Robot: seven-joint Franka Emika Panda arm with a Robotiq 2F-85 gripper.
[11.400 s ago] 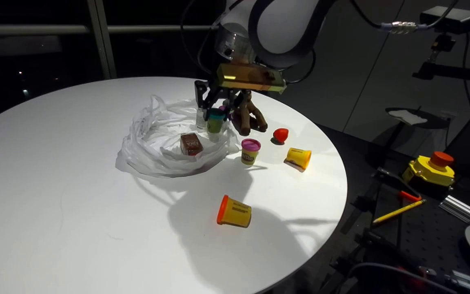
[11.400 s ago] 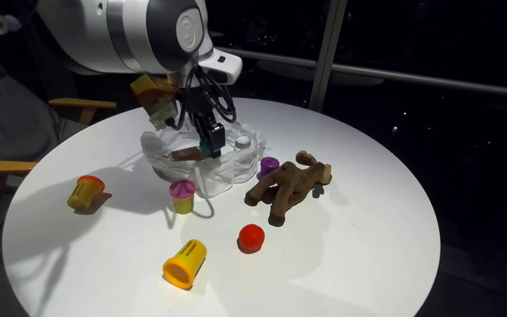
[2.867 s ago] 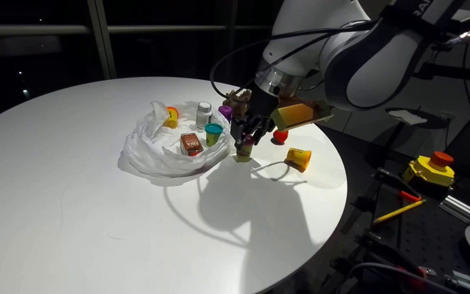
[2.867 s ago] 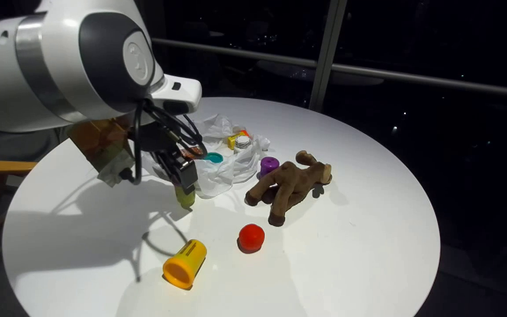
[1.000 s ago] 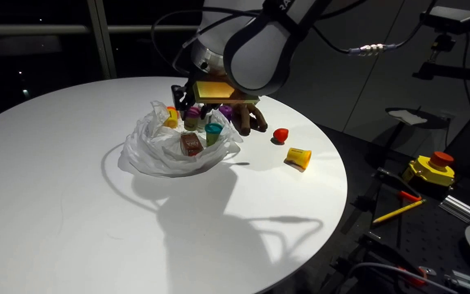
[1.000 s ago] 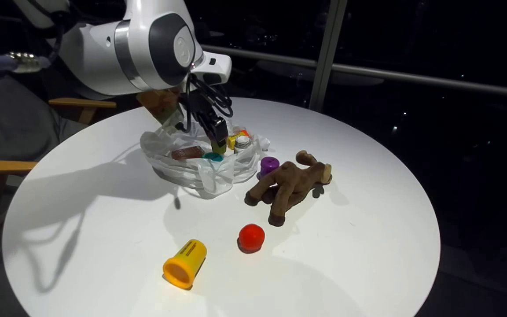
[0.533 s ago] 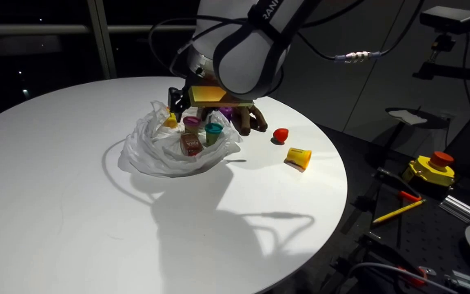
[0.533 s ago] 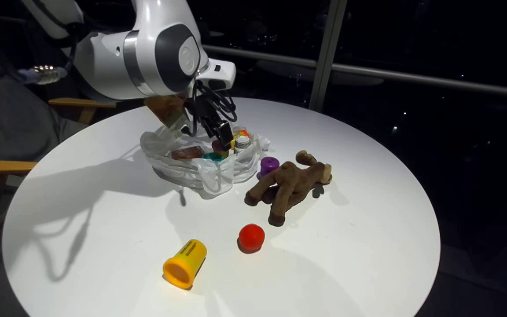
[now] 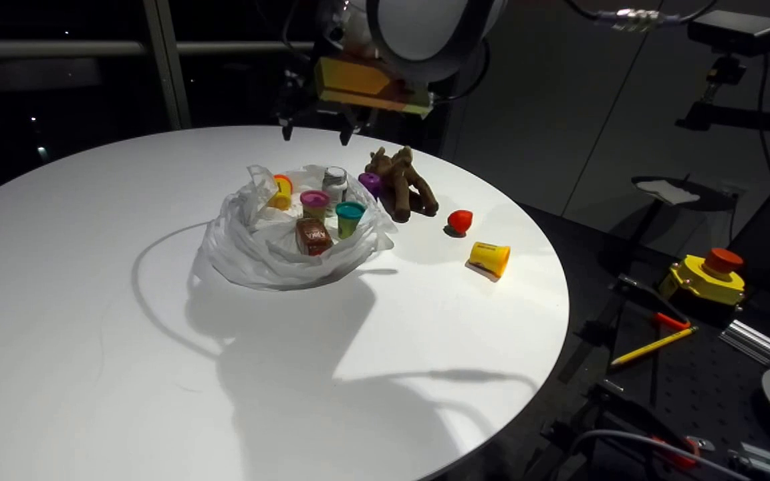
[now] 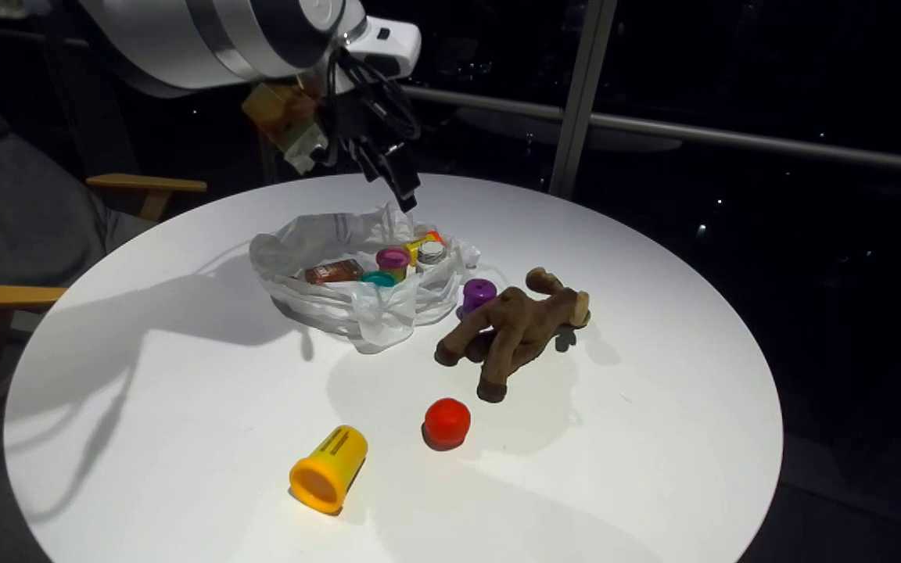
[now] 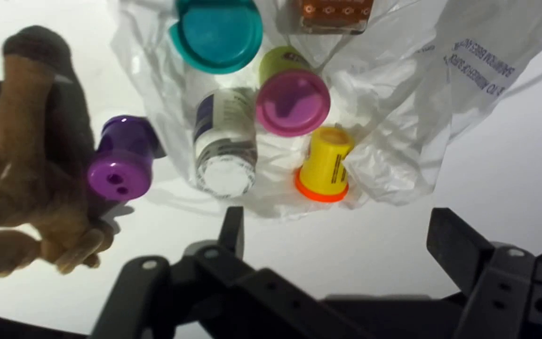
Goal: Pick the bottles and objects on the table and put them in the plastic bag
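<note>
One arm (image 10: pixel 169 39) at a downward slant above the table (image 10: pixel 654 407) near the plastic bag (image 10: pixel 314 301), jaws wide apart, empty.

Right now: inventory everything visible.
Table: 1, white, centre
Bag: 1, white, tabletop
Bottle: 1, white, bagged
Box: 1, brown, bagged
Teal-lidded tub: 1, greenish, bagged
Pink-lidded tub: 1, greenish, bagged
Orange-lidded tub: 1, yellow, bagged
Loose tub: 1, yellow, tabletop
Container: 1, purple, beside bag
Plush toy: 1, brown, tabletop
Rounded object: 1, red, tabletop
Button: 1, red, background
Chair: 1, grey, background
Other items: several, mixed, background
Arm: 1, white, overhead
Tool: 1, black, overhead
</note>
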